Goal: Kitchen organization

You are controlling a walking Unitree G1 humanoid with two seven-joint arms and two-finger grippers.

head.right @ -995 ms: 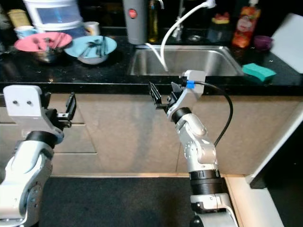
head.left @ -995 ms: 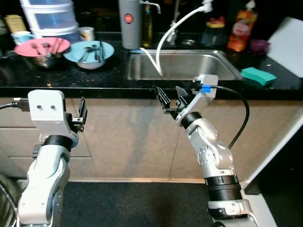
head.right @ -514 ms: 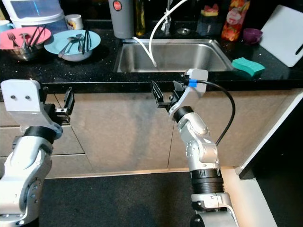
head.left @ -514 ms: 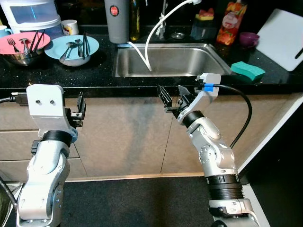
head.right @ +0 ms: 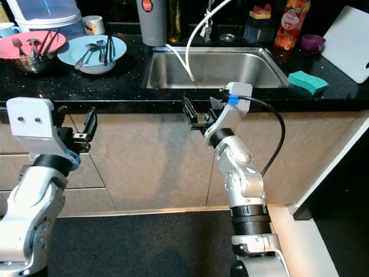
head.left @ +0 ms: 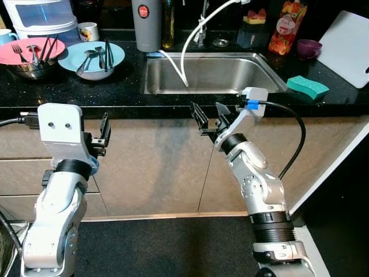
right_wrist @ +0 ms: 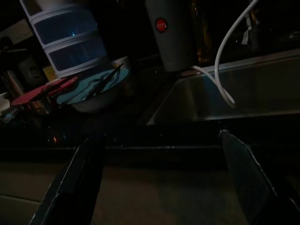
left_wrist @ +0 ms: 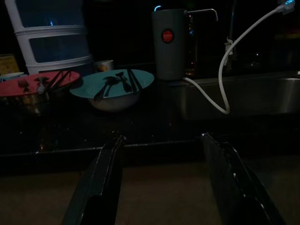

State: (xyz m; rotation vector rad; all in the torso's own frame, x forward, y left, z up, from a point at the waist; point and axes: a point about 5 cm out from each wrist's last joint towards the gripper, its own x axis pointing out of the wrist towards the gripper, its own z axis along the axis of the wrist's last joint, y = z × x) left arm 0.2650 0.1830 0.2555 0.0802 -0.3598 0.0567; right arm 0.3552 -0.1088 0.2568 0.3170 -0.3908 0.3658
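Nearest, the left gripper [head.left: 104, 134] and right gripper [head.left: 209, 120] hover in front of the counter edge, fingers spread, holding nothing. A reach from here would likely clear the black countertop [head.left: 115, 92] lip (both sit above it). Beyond lie the blue plate [head.left: 91, 56] and pink plate [head.left: 31, 51] with cutlery, the steel sink [head.left: 207, 72], a green sponge [head.left: 307, 87], then a grey jug [head.left: 146, 23].

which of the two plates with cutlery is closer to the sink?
The light blue plate; it sits between the pink plate and the sink.
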